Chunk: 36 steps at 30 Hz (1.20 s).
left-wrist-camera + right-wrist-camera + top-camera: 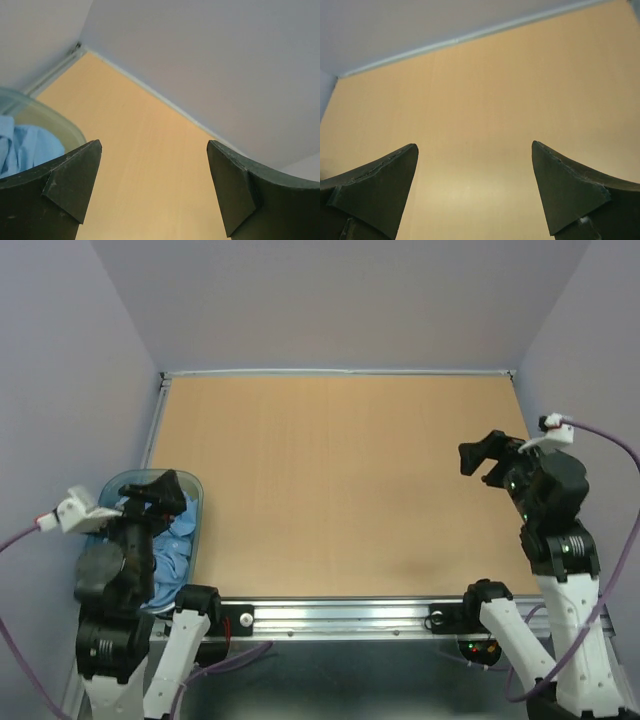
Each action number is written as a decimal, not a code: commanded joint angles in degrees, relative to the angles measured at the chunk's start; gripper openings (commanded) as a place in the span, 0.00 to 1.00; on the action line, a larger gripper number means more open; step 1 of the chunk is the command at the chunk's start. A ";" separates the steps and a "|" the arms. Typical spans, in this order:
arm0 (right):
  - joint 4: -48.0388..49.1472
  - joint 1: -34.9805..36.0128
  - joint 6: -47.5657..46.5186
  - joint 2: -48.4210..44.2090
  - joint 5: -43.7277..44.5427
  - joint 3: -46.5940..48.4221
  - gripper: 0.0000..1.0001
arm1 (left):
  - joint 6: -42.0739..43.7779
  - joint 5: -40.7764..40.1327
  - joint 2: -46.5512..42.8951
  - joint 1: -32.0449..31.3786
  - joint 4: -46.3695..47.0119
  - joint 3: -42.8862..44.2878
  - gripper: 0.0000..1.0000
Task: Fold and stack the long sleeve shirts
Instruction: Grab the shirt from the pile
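The left claw stands wide open, empty, above the tub holding an apparently crumpled shirt; the right claw likewise, over the counter.

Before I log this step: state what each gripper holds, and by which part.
Nothing is held: left gripper and right gripper are both open and empty.

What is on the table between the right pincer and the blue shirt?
Just bare table and the tub wall, between the right pincer and the shirt; the top view shows it.
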 commanded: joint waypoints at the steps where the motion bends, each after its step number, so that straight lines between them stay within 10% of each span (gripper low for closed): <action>1: -4.56 0.32 2.43 10.29 -7.21 6.34 1.00 | -7.83 -2.08 15.98 0.08 -2.93 -0.44 0.99; 11: -11.33 0.23 1.03 19.98 -11.35 4.95 1.00 | -8.72 -10.67 39.54 1.04 1.10 0.00 0.99; 16: -11.24 0.32 -0.55 20.24 -13.02 2.93 1.00 | -6.35 -11.04 52.29 12.46 1.46 0.79 0.99; 36: -8.08 0.32 -0.64 19.28 -17.94 -2.70 1.00 | -5.55 -10.60 67.07 27.59 7.96 -10.10 0.99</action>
